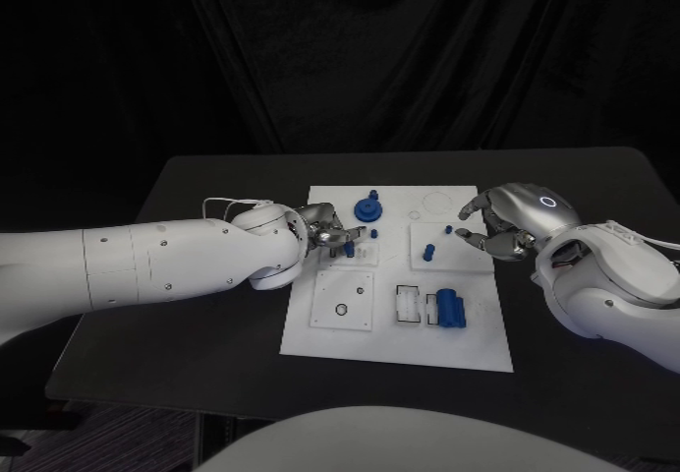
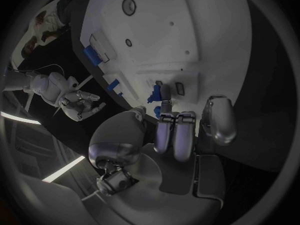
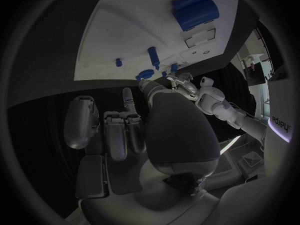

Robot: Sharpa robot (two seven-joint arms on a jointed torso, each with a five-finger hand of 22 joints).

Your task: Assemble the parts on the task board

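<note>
**Left hand beside a blue peg at the board's middle, right hand spread over its right edge**

The left hand (image 1: 323, 228) is seen at the left side of the task board (image 1: 340, 346), its fingers beside a small upright blue peg (image 1: 349, 250) near the board's middle; in the left wrist view the fingertips (image 2: 165, 110) are met by that blue piece (image 2: 155, 92). Just behind the hand, a round blue geared part (image 1: 368, 208) with a short stem is seated on the board's far half. Further right, a short blue pin (image 1: 428, 253) and a smaller blue stud (image 1: 448, 230) are stood on a raised white square. On the near half, a white square plate with a small ring (image 1: 342, 312) is laid at the left, and a pair of blue cylinders (image 1: 449, 307) is laid side by side next to a framed slot (image 1: 408, 303). At the right edge of the board, the right hand (image 1: 507, 224) is held with fingers apart and slightly curled, nothing being gripped. In the right wrist view its fingers (image 3: 127, 130) are pointed toward the board, well apart from the blue cylinders (image 3: 195, 8)
</note>
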